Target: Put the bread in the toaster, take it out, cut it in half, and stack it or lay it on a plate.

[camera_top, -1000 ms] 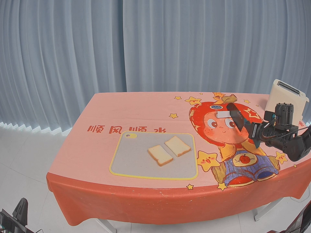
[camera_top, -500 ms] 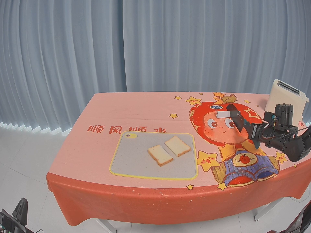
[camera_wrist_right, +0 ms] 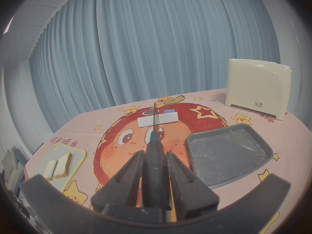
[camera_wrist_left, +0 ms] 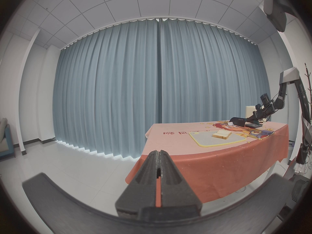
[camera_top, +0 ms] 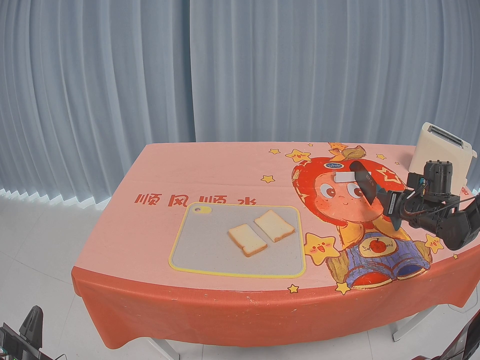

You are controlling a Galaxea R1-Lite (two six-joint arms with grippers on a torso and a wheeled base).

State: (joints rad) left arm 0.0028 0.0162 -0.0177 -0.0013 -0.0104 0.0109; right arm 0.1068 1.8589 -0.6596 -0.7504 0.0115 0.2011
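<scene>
The bread is cut into two rectangular halves, the left half (camera_top: pixel 247 239) and the right half (camera_top: pixel 274 225). Both have pale, matte crumb and a thin tan crust, and both lie flat on the right part of the cutting board (camera_top: pixel 200 248). Their long sides face each other across a narrow gap. Both long axes run parallel, slanting from the board's far left toward its near right.

The cutting board is a thin grey rounded rectangle with a yellow rim and a hanging hole in its far left corner. Its long axis runs across the table.

Well to the right of the board, the right gripper (camera_top: pixel 393 207) has its jaws clamped on the dark handle of a knife (camera_top: pixel 364 180). The blade is broad, dark and smooth. It points from the gripper toward the far side and slightly back toward the board, with its flat sides upright.

Farther right of the board lies a shallow dark grey tray (camera_wrist_right: pixel 227 153) with rounded corners and a scatter of crumbs. Beyond the tray stands a smooth cream toaster (camera_top: pixel 440 151), a rounded box with a slot on top.

The left gripper (camera_wrist_left: pixel 158 166) hangs low, well off the board's near left, with its jaws pressed together and nothing between them.
</scene>
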